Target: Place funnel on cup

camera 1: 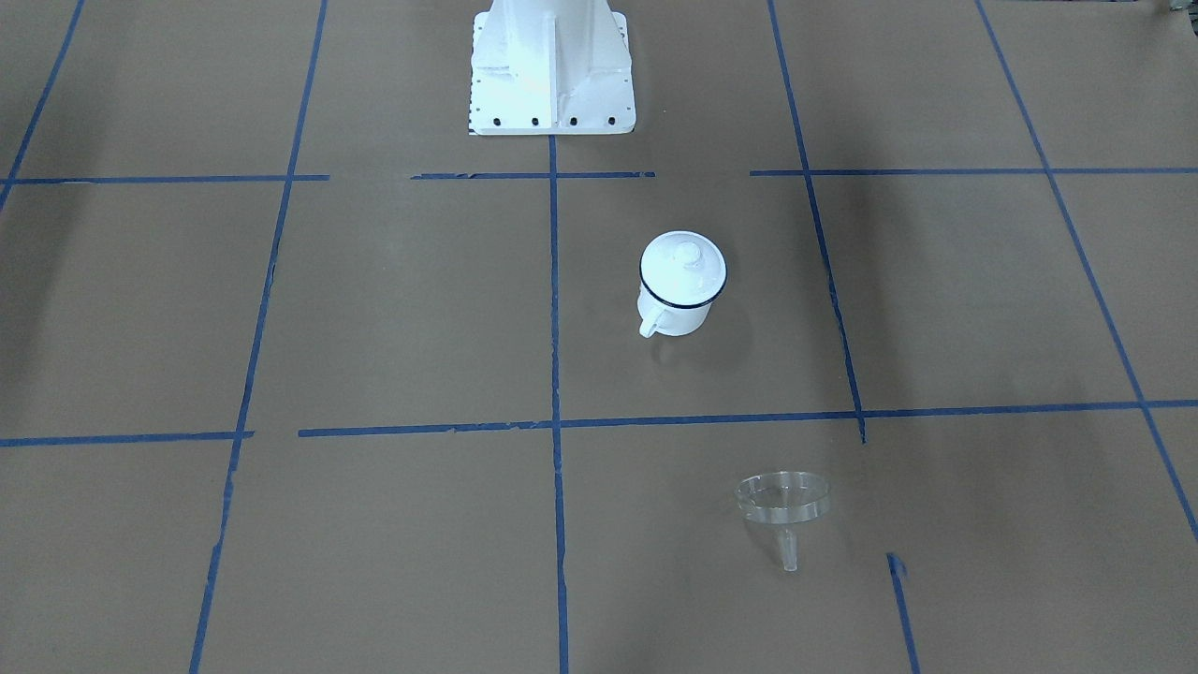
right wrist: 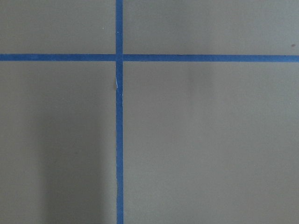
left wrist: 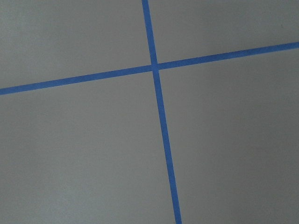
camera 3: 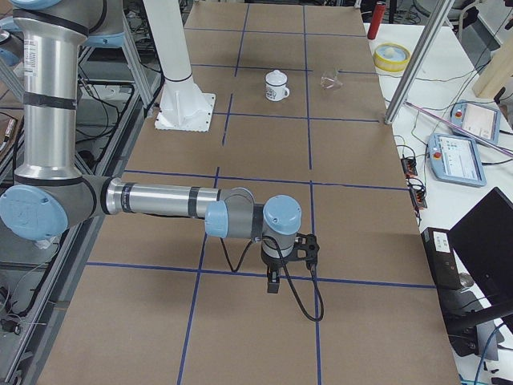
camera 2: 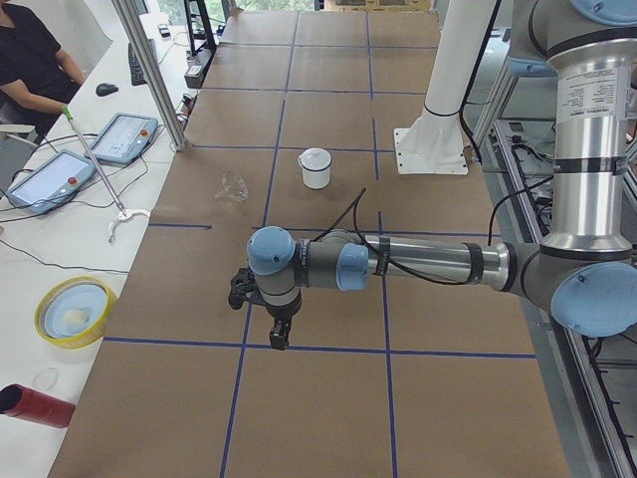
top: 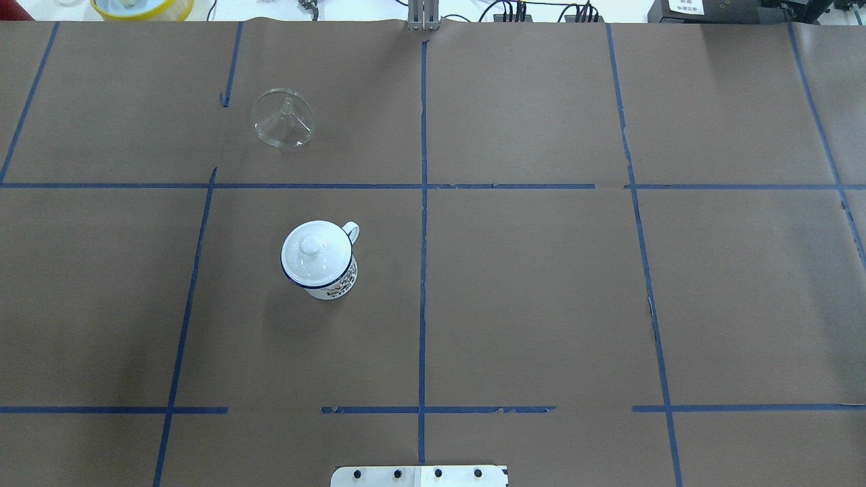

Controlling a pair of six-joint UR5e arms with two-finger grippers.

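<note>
The cup (top: 336, 284), a white enamel mug with a dark blue rim, stands left of the table's middle line with a round white knobbed lid (top: 314, 254) on it. It also shows in the front view (camera 1: 676, 316). The clear funnel (top: 282, 119) lies on the paper beyond the cup, spout pointing away from the robot; it also shows in the front view (camera 1: 784, 501). My left gripper (camera 2: 282, 334) and right gripper (camera 3: 274, 281) show only in the side views, far from both things. I cannot tell whether they are open or shut.
The table is covered in brown paper with a blue tape grid. The white robot base (camera 1: 550, 65) stands at the near edge. A yellow bowl (camera 2: 72, 311), a red cylinder (camera 2: 35, 405), control tablets (camera 2: 124, 136) and a seated operator (camera 2: 35, 60) are on the far side.
</note>
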